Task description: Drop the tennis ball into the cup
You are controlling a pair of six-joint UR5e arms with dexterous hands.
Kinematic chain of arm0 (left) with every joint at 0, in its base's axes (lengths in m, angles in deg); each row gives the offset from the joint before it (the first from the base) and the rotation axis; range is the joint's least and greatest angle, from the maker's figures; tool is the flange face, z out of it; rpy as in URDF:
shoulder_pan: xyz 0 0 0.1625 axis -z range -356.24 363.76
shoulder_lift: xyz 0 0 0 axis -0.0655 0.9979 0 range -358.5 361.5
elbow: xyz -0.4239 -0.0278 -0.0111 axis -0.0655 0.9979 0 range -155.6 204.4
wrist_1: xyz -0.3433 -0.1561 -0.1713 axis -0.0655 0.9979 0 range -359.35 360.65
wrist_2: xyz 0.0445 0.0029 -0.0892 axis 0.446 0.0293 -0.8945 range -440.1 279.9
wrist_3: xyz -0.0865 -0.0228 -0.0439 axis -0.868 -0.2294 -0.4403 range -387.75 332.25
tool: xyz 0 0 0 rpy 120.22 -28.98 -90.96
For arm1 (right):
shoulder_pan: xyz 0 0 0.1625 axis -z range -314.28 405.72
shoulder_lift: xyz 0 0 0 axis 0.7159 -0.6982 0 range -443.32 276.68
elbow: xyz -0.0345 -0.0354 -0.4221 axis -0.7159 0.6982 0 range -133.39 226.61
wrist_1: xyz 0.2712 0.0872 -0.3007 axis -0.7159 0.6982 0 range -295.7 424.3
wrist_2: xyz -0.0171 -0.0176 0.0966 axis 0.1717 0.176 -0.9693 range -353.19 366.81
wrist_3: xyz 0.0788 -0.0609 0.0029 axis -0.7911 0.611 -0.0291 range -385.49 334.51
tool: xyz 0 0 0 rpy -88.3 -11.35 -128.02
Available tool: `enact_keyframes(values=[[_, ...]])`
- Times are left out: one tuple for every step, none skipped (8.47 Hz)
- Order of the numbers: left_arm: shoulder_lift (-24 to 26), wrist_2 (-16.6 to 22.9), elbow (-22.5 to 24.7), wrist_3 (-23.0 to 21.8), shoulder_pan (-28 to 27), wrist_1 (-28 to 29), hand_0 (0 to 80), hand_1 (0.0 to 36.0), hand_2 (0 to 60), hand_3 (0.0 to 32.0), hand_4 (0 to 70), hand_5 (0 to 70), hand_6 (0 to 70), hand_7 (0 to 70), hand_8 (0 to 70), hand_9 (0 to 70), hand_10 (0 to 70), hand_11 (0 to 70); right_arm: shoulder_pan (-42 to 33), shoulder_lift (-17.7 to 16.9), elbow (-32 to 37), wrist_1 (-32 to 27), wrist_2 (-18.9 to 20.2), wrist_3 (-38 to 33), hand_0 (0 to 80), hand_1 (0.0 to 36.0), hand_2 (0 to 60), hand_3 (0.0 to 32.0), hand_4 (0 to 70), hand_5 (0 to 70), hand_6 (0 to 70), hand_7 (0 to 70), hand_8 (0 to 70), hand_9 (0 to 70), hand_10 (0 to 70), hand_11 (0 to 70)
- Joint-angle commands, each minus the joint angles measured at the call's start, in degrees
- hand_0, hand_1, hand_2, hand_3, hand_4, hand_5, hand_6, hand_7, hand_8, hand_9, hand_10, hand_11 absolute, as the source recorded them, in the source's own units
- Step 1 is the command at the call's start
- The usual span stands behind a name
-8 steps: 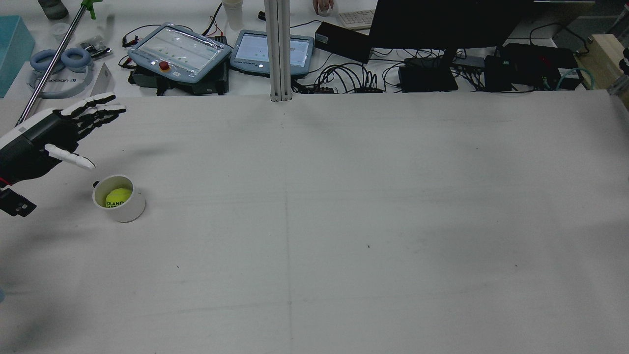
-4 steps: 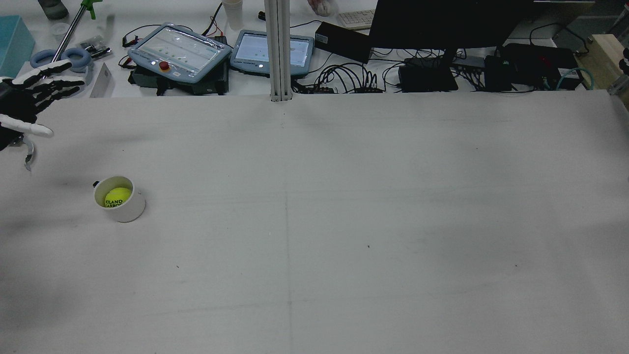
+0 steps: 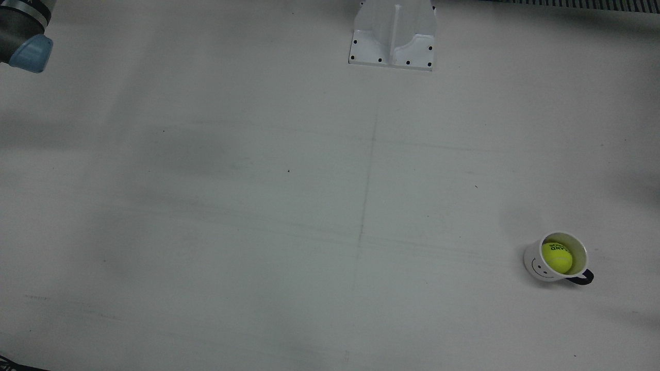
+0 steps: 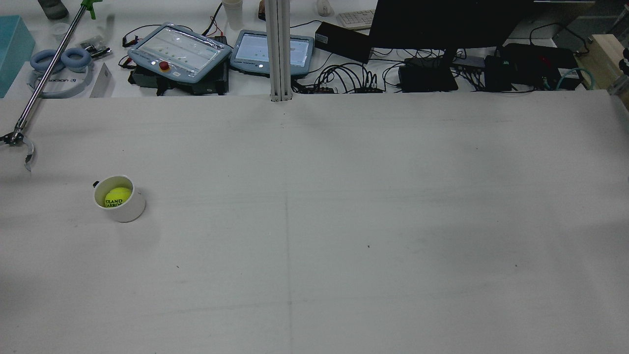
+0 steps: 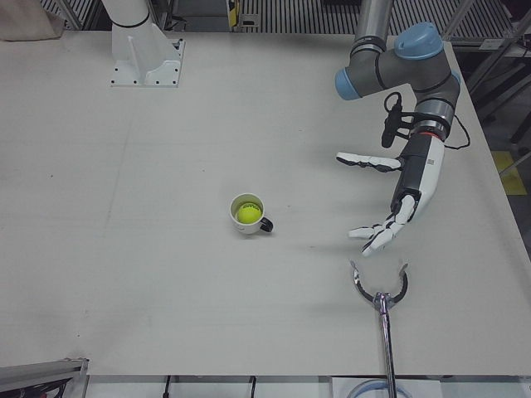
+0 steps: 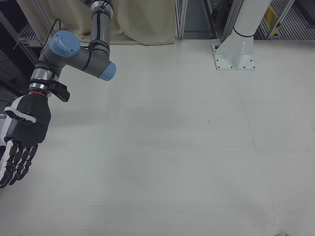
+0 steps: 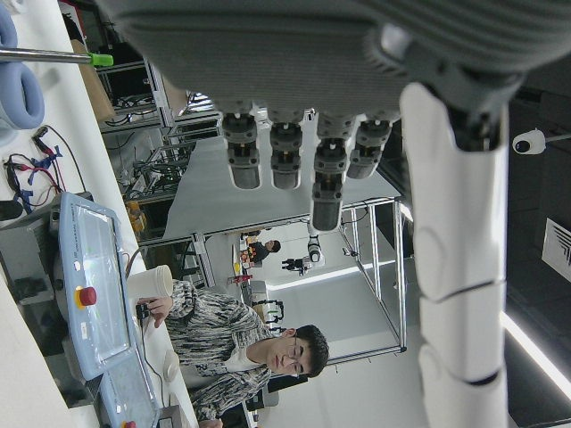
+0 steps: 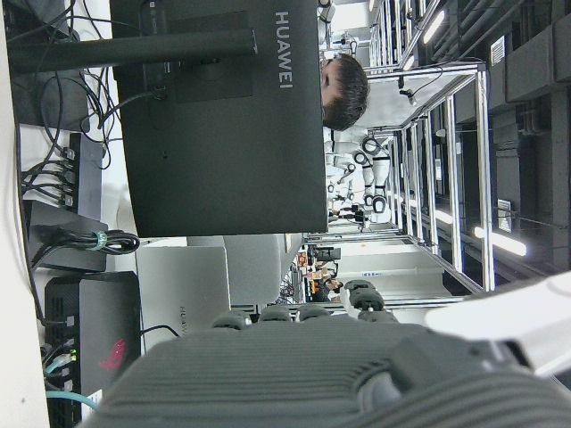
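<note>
A yellow-green tennis ball [image 4: 117, 196] lies inside a white cup [image 4: 128, 210] with a dark handle and a smiley face. The ball [image 3: 556, 257] and cup [image 3: 533, 265] show at the right in the front view, and the ball [image 5: 246, 214] and cup [image 5: 240, 226] at the middle of the left-front view. My left hand [image 5: 397, 200] is open and empty, well off to the side of the cup, fingers spread. My right hand [image 6: 20, 137] is open and empty at the far side of the table, fingers pointing nearly level. Neither hand shows in the rear view.
A metal grabber tool [image 5: 381, 296] with a curved claw lies on the table edge near my left hand; it shows in the rear view [image 4: 23, 116] too. Teach pendants [image 4: 179, 50], cables and a monitor [image 4: 442, 22] sit beyond the table's far edge. A pedestal base [image 3: 393, 35] stands at the rear.
My left hand has drawn back from above the cup, moving left and out of the rear view. The ball stays in the cup, which has not moved.
</note>
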Motion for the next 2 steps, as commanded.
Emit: enact_keyframes(values=[[-0.78, 0.13, 0.46, -0.41, 0.32, 0.01, 61.3, 23.9, 1.1, 0.0, 11.2, 12.8, 28.1, 21.6, 13.5, 17.0, 11.5, 19.3, 0.00, 0.04, 0.00, 0.02, 0.00, 0.00, 0.0, 0.0, 0.0, 0.0, 0.0, 0.0, 0.0, 0.0, 0.0, 0.0, 0.0, 0.0], [-0.78, 0.13, 0.46, -0.50, 0.23, 0.09, 62.1, 24.4, 0.4, 0.0, 10.9, 12.5, 26.0, 21.9, 12.9, 16.9, 11.4, 19.1, 0.00, 0.04, 0.00, 0.02, 0.00, 0.00, 0.0, 0.0, 0.0, 0.0, 0.0, 0.0, 0.0, 0.0, 0.0, 0.0, 0.0, 0.0]])
